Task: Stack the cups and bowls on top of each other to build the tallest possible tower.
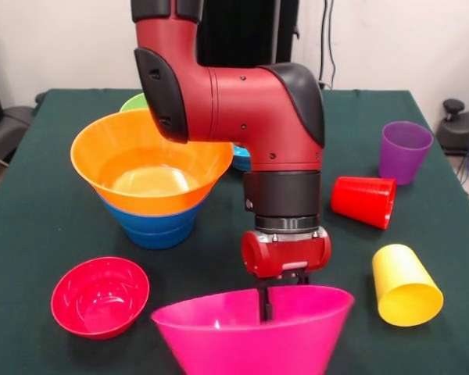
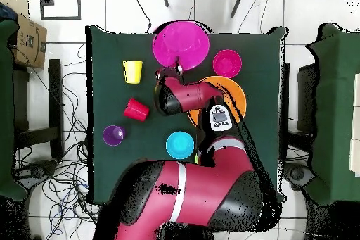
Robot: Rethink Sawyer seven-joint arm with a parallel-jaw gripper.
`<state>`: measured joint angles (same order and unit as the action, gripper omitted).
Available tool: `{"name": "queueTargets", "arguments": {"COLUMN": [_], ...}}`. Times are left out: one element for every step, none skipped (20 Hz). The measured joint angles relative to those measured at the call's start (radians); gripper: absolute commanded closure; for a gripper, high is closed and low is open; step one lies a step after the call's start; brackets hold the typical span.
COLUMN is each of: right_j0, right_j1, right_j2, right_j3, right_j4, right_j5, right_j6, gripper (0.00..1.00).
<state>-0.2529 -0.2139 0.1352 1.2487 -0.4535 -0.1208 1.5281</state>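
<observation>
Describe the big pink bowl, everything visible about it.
The pink bowl is a large, glossy plastic cone-shaped bowl, tilted, mouth tipped toward the robot, at the table's front edge in the front view. The claw reaches down inside its far rim; whether it grips is unclear. Nothing else touches it; the small red bowl sits apart beside it.

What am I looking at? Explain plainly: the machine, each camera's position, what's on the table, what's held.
The machine is a red and black robot arm with a gripper at its tip. One camera faces it across the green table; the other looks straight down. On it an orange bowl sits nested on blue bowls; a red bowl, pink bowl, green bowl and light-blue bowl stand elsewhere. The purple cup is upright; the red cup and yellow cup lie on their sides. The gripper is at the pink bowl's rim; whether it grips is unclear.
</observation>
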Motion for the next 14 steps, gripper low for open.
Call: {"name": "queueTargets", "arguments": {"right_j0": [-0.001,-0.001,-0.009,-0.013,-0.017,-0.022,-0.029,-0.043,-0.048,-0.051,-0.054,-0.058,-0.061,-0.062], "right_j1": [-0.001,-0.002,-0.013,-0.018,-0.023,-0.028,-0.032,-0.035,-0.033,-0.033,-0.032,-0.029,-0.026,-0.023], "right_j2": [0.000,0.000,0.001,0.001,0.002,0.003,0.006,0.012,0.013,0.014,0.015,0.016,0.018,0.021], "right_j3": [0.000,-0.001,-0.005,-0.007,-0.009,-0.011,-0.015,-0.019,-0.019,-0.019,-0.019,-0.019,-0.019,-0.019], "right_j4": [0.000,0.000,0.000,0.000,0.000,-0.001,0.000,0.000,0.000,-0.001,-0.001,-0.001,-0.001,-0.001], "right_j5": [-0.001,-0.002,-0.015,-0.019,-0.024,-0.027,-0.027,-0.026,-0.026,-0.026,-0.025,-0.024,-0.022,-0.022], "right_j6": [0.000,0.000,0.000,0.000,0.000,0.000,0.000,0.000,0.000,0.000,0.000,0.000,0.000,0.000], "gripper": [1.00,1.00,1.00,1.00,1.00,1.00,1.00,1.00,1.00,1.00,1.00,1.00,1.00,1.00]}}
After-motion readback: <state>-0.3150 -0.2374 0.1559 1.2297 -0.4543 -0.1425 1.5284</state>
